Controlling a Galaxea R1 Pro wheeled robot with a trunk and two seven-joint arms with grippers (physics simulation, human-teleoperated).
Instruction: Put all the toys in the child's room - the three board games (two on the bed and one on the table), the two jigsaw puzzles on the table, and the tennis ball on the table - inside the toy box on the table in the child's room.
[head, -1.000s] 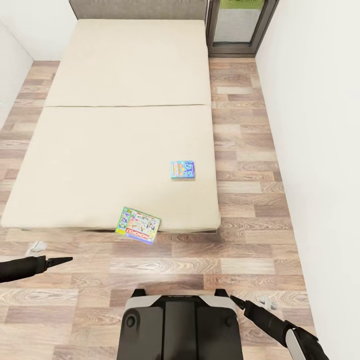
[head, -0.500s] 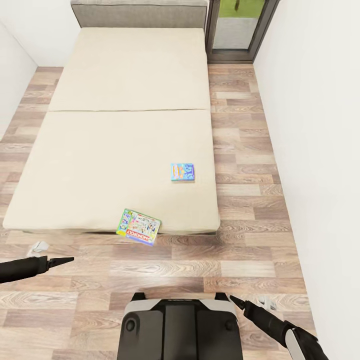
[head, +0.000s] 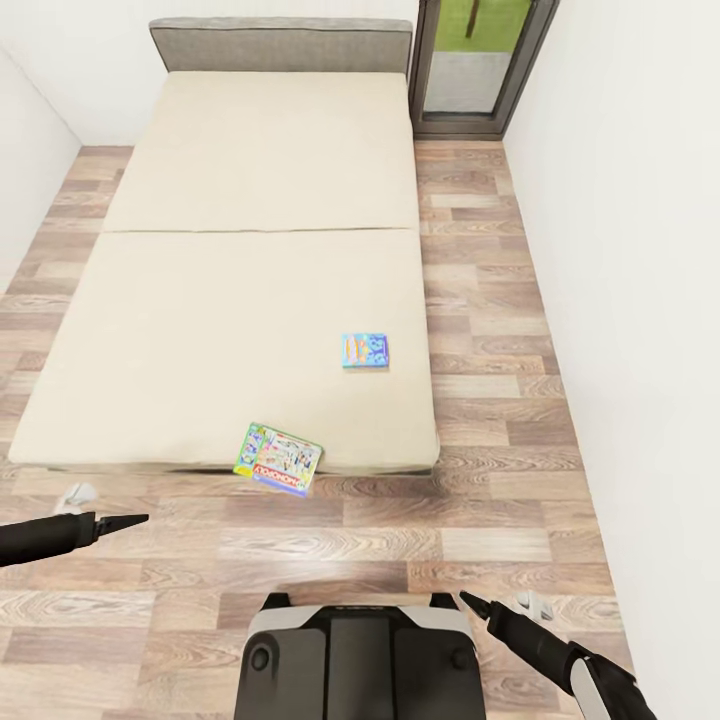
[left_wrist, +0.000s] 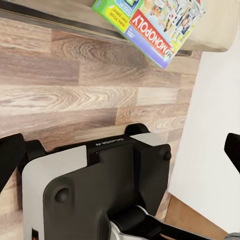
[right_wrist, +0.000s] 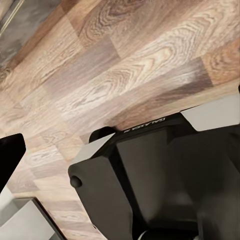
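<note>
Monopoly box (head: 279, 459) overhangs bed (head: 200, 320) edge, askew

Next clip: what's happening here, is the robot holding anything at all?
Nothing is held. The robot faces the foot of the bed with both arms low over the wood floor. Two board games lie on the mattress: the Monopoly box hangs over the near edge, and the blue-and-orange box sits further in, near the right side. The left gripper and right gripper are nowhere near either box; whether they are open is unclear.
</note>
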